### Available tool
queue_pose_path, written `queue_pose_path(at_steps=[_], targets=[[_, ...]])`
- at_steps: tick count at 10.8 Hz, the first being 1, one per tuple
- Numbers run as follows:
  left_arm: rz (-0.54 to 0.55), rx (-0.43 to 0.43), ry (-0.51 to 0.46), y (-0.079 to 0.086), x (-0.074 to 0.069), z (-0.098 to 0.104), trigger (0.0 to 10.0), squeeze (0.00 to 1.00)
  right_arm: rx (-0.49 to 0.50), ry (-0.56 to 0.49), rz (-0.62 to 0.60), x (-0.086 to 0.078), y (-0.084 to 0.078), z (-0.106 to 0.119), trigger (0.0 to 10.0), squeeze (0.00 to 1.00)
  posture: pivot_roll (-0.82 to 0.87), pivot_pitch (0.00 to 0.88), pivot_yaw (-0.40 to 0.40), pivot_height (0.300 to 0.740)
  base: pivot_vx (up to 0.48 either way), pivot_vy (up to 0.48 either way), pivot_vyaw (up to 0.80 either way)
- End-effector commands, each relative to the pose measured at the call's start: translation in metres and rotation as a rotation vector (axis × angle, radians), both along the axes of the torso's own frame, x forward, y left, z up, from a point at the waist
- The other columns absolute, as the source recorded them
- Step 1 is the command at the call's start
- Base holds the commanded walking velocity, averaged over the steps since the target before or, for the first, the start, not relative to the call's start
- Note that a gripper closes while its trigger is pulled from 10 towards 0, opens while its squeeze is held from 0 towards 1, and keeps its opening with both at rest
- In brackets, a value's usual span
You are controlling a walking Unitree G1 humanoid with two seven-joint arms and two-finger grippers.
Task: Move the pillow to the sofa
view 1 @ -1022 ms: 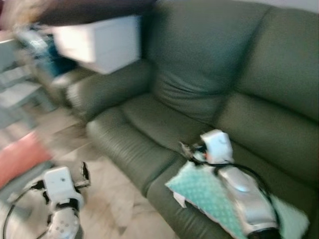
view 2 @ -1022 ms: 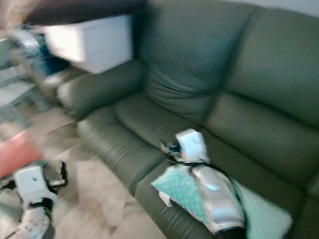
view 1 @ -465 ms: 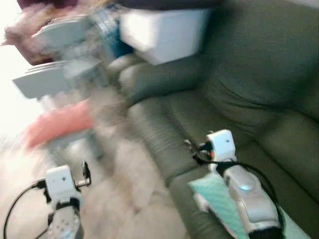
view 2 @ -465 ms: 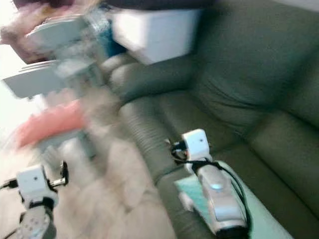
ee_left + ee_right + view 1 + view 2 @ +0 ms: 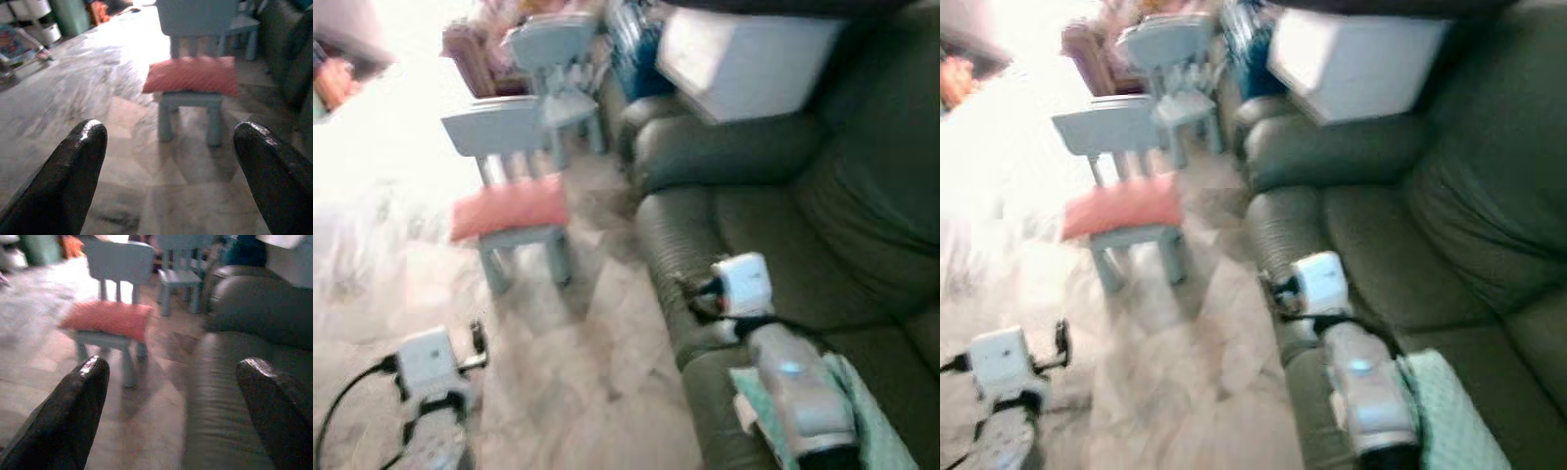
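Observation:
A pink pillow (image 5: 509, 206) lies on the seat of a small pale-blue chair (image 5: 499, 132) on the tiled floor, left of the dark green sofa (image 5: 773, 225). My left gripper (image 5: 477, 338) hangs low over the floor, open and empty; its wrist view looks straight at the pink pillow (image 5: 190, 74). My right gripper (image 5: 690, 294) is open over the sofa's front edge, holding nothing. The right wrist view has the pillow (image 5: 107, 318) and the sofa seat (image 5: 234, 421) ahead of the black fingers (image 5: 73, 416).
A second small chair (image 5: 558, 49) stands behind the first. A white box (image 5: 744, 64) rests on the sofa's arm. A teal dotted pillow (image 5: 876, 426) lies on the sofa seat under my right arm. Open tiled floor (image 5: 597, 343) runs between chair and sofa.
The camera has swung left, bringing the chairs and the pink pillow into view and pushing the sofa to the right. Both arms have moved along with the camera.

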State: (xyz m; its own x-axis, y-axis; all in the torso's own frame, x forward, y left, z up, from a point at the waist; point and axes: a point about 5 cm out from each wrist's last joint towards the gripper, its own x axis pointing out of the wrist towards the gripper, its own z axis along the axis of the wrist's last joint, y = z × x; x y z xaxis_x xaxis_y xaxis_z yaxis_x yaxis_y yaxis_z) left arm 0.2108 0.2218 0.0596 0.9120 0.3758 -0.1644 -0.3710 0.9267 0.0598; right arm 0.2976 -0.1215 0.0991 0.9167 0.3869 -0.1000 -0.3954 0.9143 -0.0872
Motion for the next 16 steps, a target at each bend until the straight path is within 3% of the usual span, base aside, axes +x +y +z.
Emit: queue_pose_path(at_steps=[1, 16], targets=[[-0.004, -0.008, -0.006, -0.0005, 0.0009, 0.0015, 10.0, 0.00, -0.004, 0.000, -0.011, -0.0001, -0.0049, 0.0012, 10.0, 0.00, -0.17, 0.076, 0.038, 0.740, 0.000, 0.000, 0.00], [0.014, -0.028, 0.009, 0.0006, 0.0006, -0.0017, 10.0, 0.00, 0.001, 0.004, -0.005, 0.0006, -0.0043, 0.0009, 10.0, 0.00, -0.17, 0.075, 0.033, 0.740, 0.000, 0.450, 0.00]])
